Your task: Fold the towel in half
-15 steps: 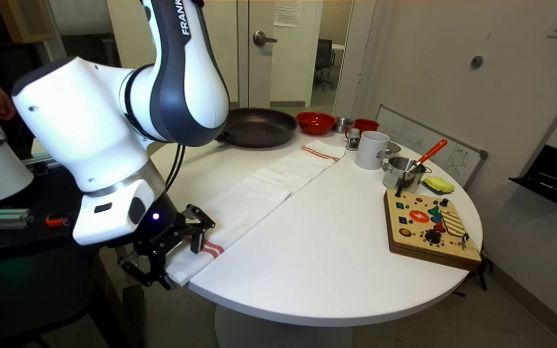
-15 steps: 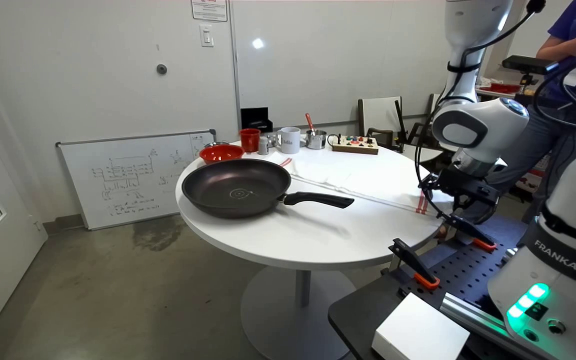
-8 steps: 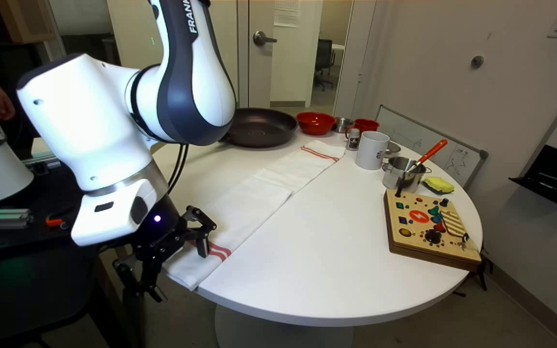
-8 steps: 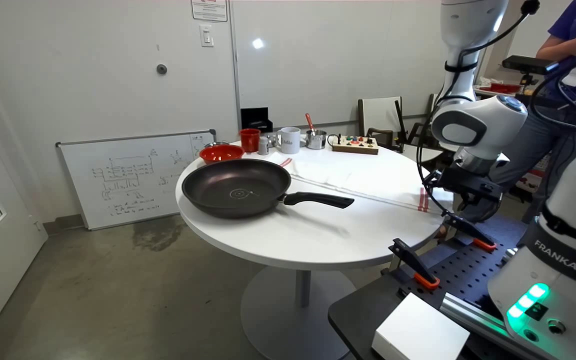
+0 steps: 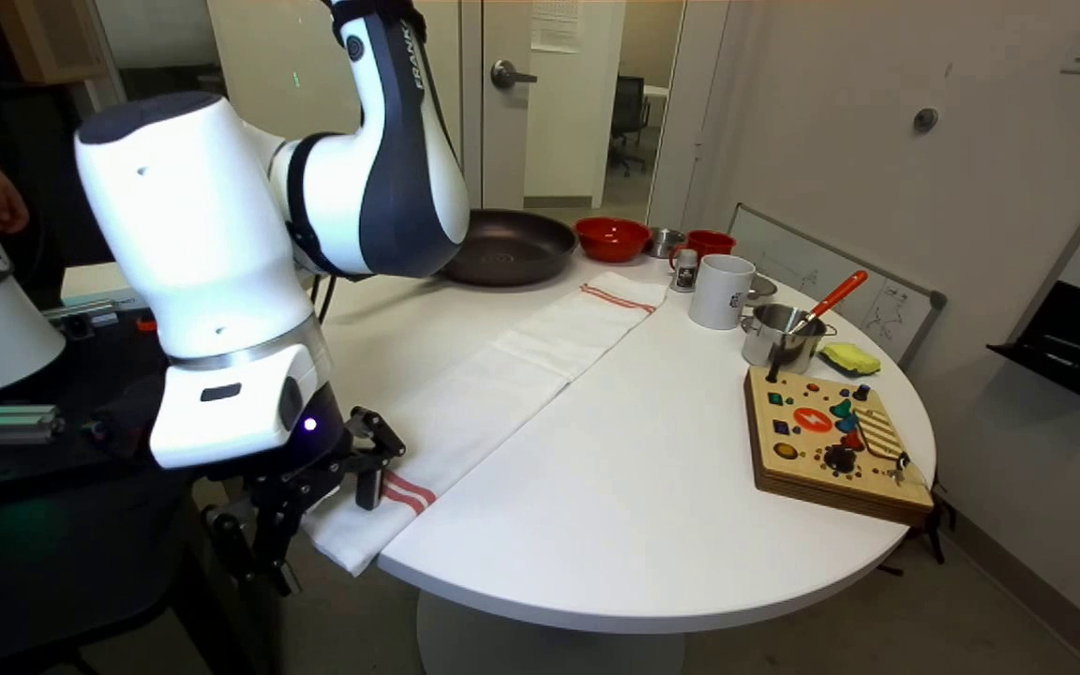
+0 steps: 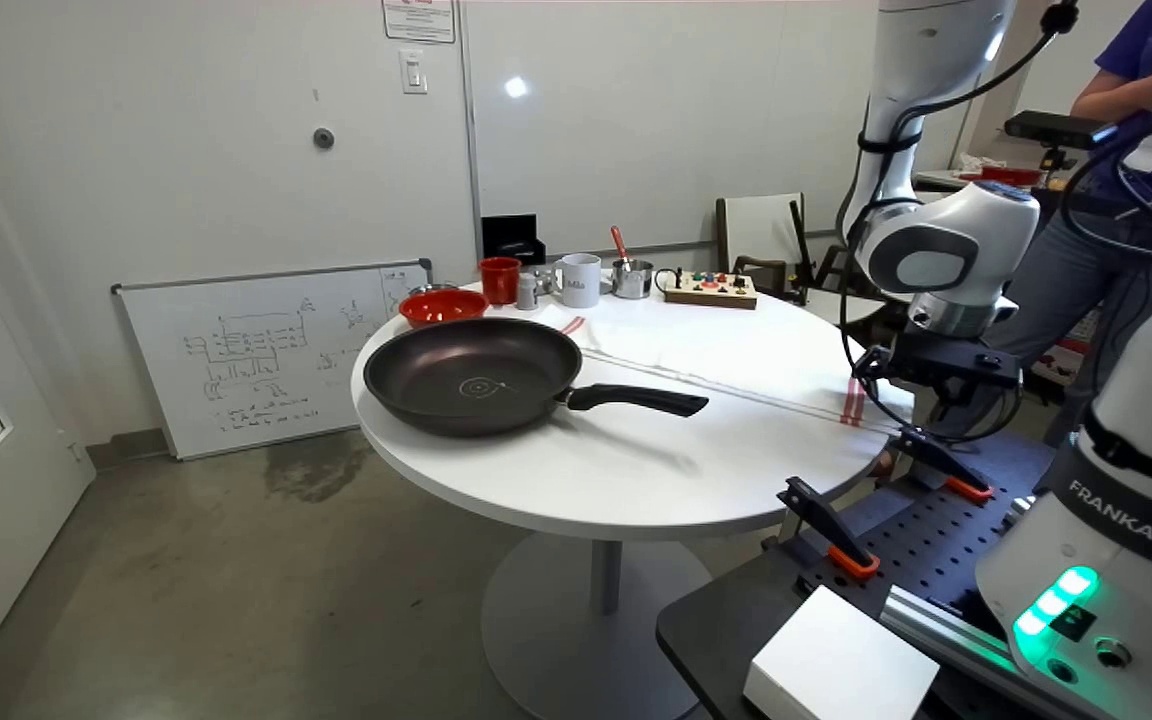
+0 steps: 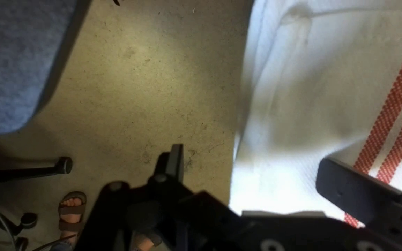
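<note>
Found the long white rectangular cloth towel [image 5: 502, 389] stretched at full length across the white round table [image 5: 652, 469]. Noted its near short end at the table's edge, apparently projecting just past it, and its far short end near the opposite edge, between the dark round frying pan [image 5: 507, 248] and the white cylindrical mug [image 5: 721, 292].

Found the black 2-fingered mechanical gripper [image 5: 329, 536] released, with jaws spread wide and holding nothing. Noted 1 black finger [image 7: 351, 188] over the towel, just beside the 2 parallel red stripes [image 7: 383, 118] of the near end, and the opposing finger [image 7: 175, 162] off the table's edge, above the beige speckled floor [image 7: 152, 87]. Cannot tell contact with the cloth from slight clearance.

Judged the fold in half not yet made, on account of the striped ends set well apart. Judged the step in hand to be lining up for a grasp of the near end.

Recommend, as the next move, setting 1 finger above and 1 below the projecting cloth, then closing on every layer. Thereafter lift, carry toward the far end, and lay stripe upon stripe with edges matched. Verify full catch before lifting, to avoid a skewed fold.
</note>
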Tool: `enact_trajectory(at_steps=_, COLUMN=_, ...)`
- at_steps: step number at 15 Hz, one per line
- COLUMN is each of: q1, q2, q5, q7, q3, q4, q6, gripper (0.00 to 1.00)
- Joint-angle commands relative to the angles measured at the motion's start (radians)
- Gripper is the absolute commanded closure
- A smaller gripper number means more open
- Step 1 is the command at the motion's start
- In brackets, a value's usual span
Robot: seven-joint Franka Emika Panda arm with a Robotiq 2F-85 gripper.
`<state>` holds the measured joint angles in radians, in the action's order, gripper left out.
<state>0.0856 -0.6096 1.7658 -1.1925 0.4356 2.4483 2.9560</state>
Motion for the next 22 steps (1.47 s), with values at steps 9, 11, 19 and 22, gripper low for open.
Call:
enact_trajectory(at_steps=9, q1=-0.026, q2=-0.010, q5=-0.409, q7=0.433, q3=0.037, q4=0.061, q6=-0.025, gripper=0.96)
enact_trajectory(at_steps=11, q1=-0.031, q2=-0.003, q5=-0.476, q7=0.510, q3=0.056, q4=0.070, q6=-0.065, gripper=1.00)
enact_trajectory(at_steps=19, q1=-0.048, q2=0.026, q5=-0.633, q7=0.689, q3=0.135, q4=0.058, q6=-0.203, gripper=0.67)
enact_trajectory(at_steps=22, q1=-0.042, q2=0.039, q5=-0.619, q7=0.689, q3=0.140, q4=0.053, q6=-0.189, gripper=0.45)
